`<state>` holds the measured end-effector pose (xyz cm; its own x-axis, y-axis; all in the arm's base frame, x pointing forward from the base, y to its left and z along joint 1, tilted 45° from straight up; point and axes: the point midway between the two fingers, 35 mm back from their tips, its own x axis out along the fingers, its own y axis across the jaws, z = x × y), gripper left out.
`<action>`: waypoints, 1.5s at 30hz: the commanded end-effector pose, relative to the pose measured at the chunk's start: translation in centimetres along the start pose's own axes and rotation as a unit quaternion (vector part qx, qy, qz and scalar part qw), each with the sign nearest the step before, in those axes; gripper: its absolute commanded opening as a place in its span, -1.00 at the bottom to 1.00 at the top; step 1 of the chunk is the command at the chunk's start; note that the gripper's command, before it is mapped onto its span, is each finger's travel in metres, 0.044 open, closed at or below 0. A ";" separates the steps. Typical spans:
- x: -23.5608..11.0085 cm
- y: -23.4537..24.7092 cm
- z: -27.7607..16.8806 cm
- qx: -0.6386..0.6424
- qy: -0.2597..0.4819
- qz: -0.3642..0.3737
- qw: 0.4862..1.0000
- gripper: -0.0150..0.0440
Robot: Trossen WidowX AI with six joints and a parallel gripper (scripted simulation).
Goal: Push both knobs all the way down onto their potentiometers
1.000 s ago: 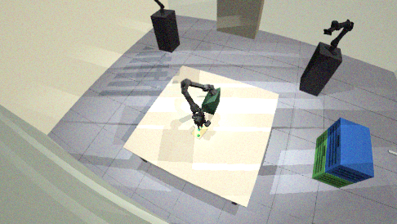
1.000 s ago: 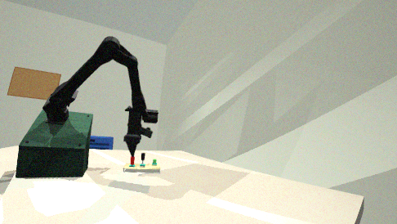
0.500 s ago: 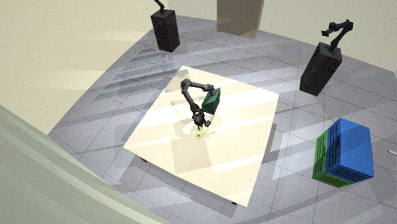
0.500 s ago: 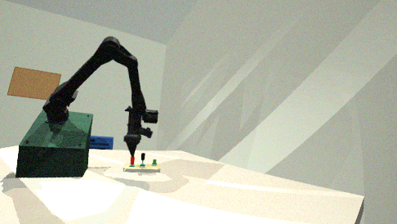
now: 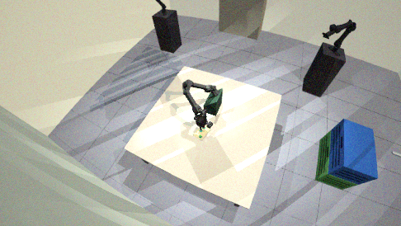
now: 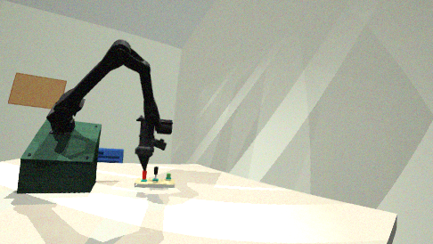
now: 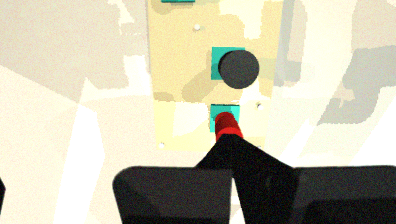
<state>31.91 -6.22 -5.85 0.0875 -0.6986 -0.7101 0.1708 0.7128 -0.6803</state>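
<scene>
Top view first: the black arm point(image 5: 191, 92) reaches from its dark green base block point(image 5: 214, 101) out over the cream table point(image 5: 256, 124), and the gripper point(image 5: 200, 121) hangs right above the small tan circuit board point(image 5: 201, 134), which lies near the middle of the table just in front of the base. Around the table stand two dark pedestals point(image 5: 323, 70) carrying other arms, and a blue-and-green crate point(image 5: 348, 153) sits on the grey floor off to the side.

Exterior view now: the arm arches high and drops straight down, the gripper point(image 6: 143, 161) pointing vertically with its tip touching the top of the red knob point(image 6: 143, 174). The claw is fully closed to a point and grips nothing; it bears on the knob from above. Next along the circuit board point(image 6: 155, 184) stands the black knob point(image 6: 156, 171) on its teal potentiometer point(image 6: 155, 179), and a low green part point(image 6: 168, 176) sits at the far end.

Wrist view: the closed fingertips meet the red knob point(image 7: 228, 125), which rises over a teal potentiometer point(image 7: 224, 112) near the board's closer edge. Beyond it, the black knob point(image 7: 239, 69) covers most of its own teal square. The tan board point(image 7: 185, 75) runs away from the camera.
</scene>
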 end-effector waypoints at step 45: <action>-4.6 -0.4 4.9 0.014 0.005 0.001 1.000 -0.49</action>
<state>36.36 -2.60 -0.45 0.0916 -0.6952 -0.7130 0.2060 0.7137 -0.6694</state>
